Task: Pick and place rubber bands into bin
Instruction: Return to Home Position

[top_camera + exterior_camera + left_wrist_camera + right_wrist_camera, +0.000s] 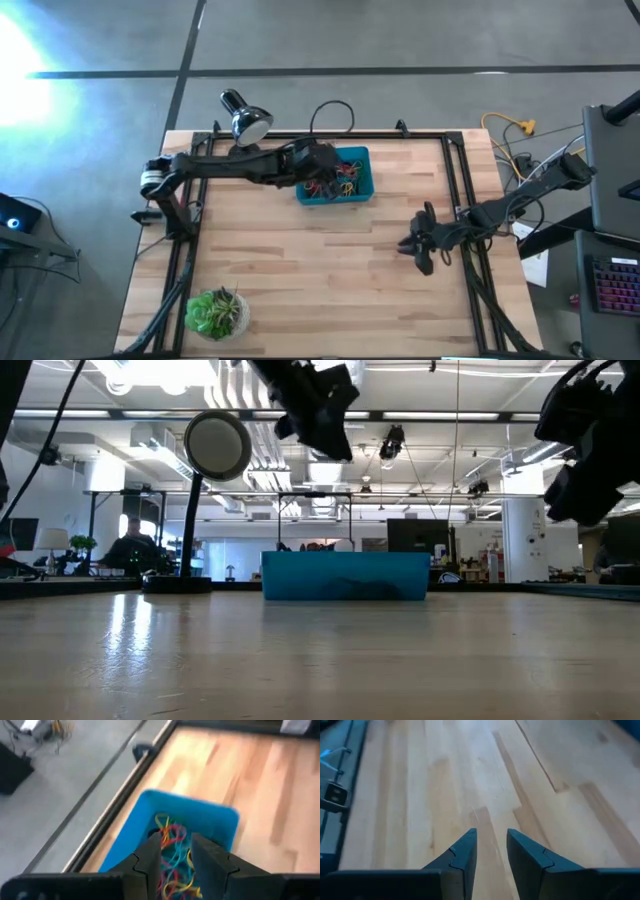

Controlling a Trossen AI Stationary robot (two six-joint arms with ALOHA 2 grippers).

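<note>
The wooden worktop (pixel 320 270) is closest to my low camera and fills the whole bottom of that view. It is the biggest thing I can see.

Next come the two dark arms. The left arm reaches in along the far edge of the worktop. The left gripper (pixel 316 162) hangs above the left part of the bin, up in the air and not touching it. Its two fingers (pixel 150 855) are a little apart. I can see the bands in the gap between them, and it is holding nothing.

The right arm comes in from the right side. The right gripper (pixel 416 246) hovers over bare wood, well apart from the bin. Its fingers (pixel 465 850) are a little apart too, with only wood showing in the gap.

The blue bin (pixel 352 152) sits flat on the worktop near the far edge, about in the middle. A black lamp (pixel 245 118) stands at the far edge, to the left of the bin. A small green plant (pixel 215 312) sits at the near left corner.

The rubber bands (pixel 345 182) are the smallest things. They lie in a tangled pile inside the bin, red, yellow and green.
</note>
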